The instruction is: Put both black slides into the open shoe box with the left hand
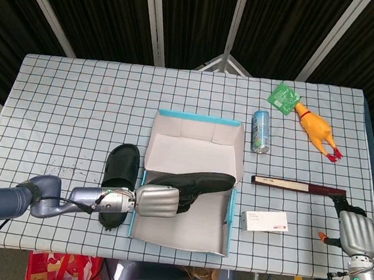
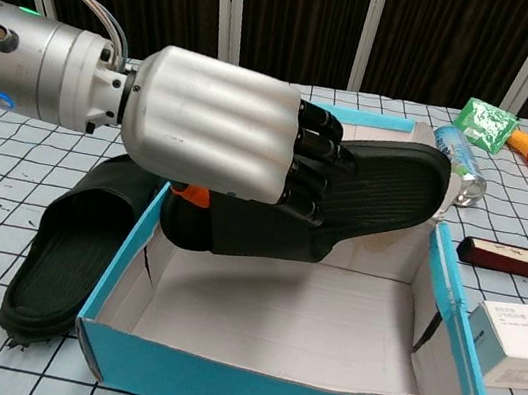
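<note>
Leftmost of the shoe box (image 1: 198, 124), a black slide on the table (image 1: 121, 165) lies sole-down on the checked cloth, its long side running just beside the box's left wall. Next to it, the robot's left hand (image 1: 159, 201) reaches in over that wall, fingers (image 2: 311, 170) wrapped around the second black slide (image 2: 365, 199), which it holds tilted above the floor of the box, toe end low near the left wall and heel end raised toward the far right corner; whether the shoe touches the cardboard cannot be told. The orange thumb tip shows under the hand in the chest view. The box itself stands open, blue-edged, with pale cardboard inside. Right of the box, a blue drinks can (image 1: 261, 131) lies near its far corner, a dark red-tipped stick (image 1: 298, 186) stretches away from its right wall, and a small white carton (image 1: 264, 221) sits just beside its near corner. Farther right, a green packet (image 1: 284, 98) and a yellow rubber chicken (image 1: 317, 131) rest near the table's far edge. At the extreme right, the right hand (image 1: 355, 233) hangs at the near table edge, holding nothing visible; how its fingers lie cannot be told.
</note>
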`<state>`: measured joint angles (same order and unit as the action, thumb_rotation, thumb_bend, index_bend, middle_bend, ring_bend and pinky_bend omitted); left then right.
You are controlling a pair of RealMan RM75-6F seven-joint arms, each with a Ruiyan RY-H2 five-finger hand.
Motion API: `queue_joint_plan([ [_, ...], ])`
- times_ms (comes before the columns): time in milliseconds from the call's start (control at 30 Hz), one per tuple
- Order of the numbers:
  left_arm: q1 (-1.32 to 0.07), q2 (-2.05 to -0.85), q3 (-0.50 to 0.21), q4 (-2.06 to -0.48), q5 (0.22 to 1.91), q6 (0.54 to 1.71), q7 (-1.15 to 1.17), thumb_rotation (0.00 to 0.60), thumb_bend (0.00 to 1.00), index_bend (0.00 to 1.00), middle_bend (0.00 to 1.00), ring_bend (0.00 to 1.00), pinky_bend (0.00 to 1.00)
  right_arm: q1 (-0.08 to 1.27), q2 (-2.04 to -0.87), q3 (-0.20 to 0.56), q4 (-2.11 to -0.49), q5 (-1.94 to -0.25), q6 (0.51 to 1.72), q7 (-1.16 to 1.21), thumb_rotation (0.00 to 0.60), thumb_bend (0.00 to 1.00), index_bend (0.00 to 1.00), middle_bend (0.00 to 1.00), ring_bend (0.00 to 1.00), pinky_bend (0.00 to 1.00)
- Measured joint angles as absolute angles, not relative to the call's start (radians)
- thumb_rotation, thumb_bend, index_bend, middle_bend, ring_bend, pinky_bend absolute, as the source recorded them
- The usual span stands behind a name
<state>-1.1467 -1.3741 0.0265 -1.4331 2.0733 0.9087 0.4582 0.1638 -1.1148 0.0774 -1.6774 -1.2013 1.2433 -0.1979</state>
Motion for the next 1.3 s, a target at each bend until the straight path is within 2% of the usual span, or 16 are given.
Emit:
queue_joint_plan([
  [700, -1.175, -1.438, 0.052, -1.379, 2.085, 0.895, 0.45, 0.6, 0.43, 0.42, 0.52, 0.12, 0.21, 0.163, -1.108, 0.077, -1.684, -1.188, 1.24, -0.199, 0.6, 0.18, 0.17, 0.15, 0.3, 0.24],
  [1300, -1.185, -1.458, 0.105, -1.348, 2.076, 0.888, 0.401, 0.6, 0.43, 0.42, 0.52, 0.12, 0.22, 0.161, -1.105, 0.077, -1.696, -1.182, 1.249, -0.205, 0.6, 0.18, 0.17, 0.14, 0.3, 0.24],
])
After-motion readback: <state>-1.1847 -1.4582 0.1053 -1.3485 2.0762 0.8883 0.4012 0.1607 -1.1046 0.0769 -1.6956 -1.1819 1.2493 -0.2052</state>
